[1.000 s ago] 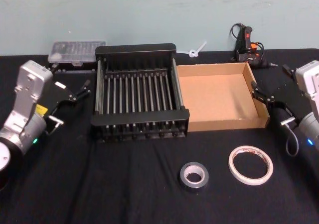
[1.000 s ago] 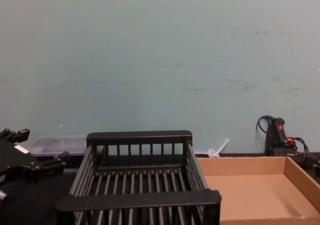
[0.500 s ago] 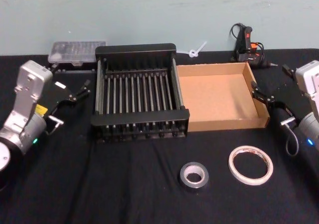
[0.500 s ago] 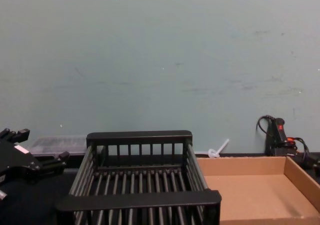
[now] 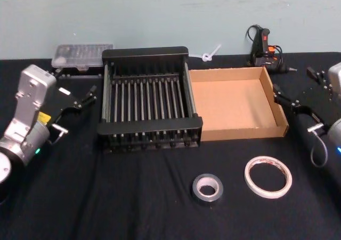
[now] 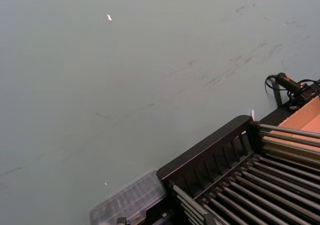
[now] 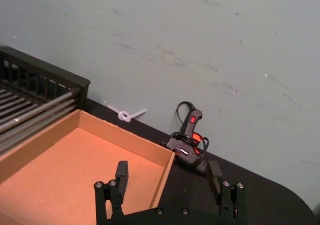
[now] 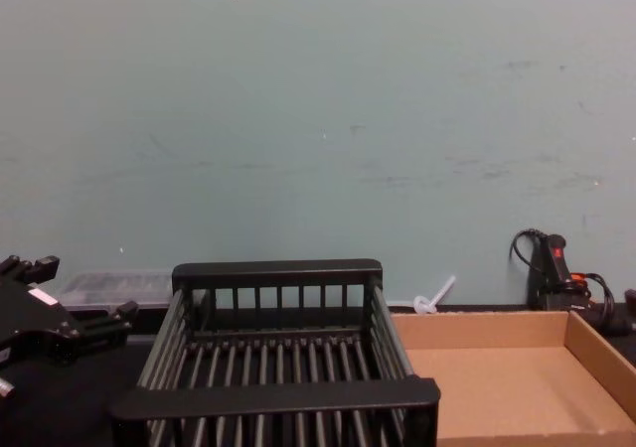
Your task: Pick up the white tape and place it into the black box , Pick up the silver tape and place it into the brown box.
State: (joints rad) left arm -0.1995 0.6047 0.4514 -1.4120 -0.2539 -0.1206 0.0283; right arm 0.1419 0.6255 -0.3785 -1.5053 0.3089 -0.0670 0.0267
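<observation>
Both rolls lying on the black cloth: flat white printed tape roll (image 5: 268,176) near the tan cardboard box (image 5: 233,130), dull-silver roll (image 5: 207,189) just beside. Right gripper (image 7: 169,181) spread wide, hovering by the box corner. Best to drop straight down, straddling the white rim. Left gripper (image 5: 78,100) parked beside the black slatted crate (image 5: 149,127), fingers apart.

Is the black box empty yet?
Empty. The black box shows only bare floor bars; the white tape and silver tape lie on the table.

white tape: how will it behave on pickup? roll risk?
The white tape lies flat on the black cloth, so it probably won't roll unless tipped on edge. Its ring looks thin and wide-holed: likely light, possibly slightly flexible when pinched.
</observation>
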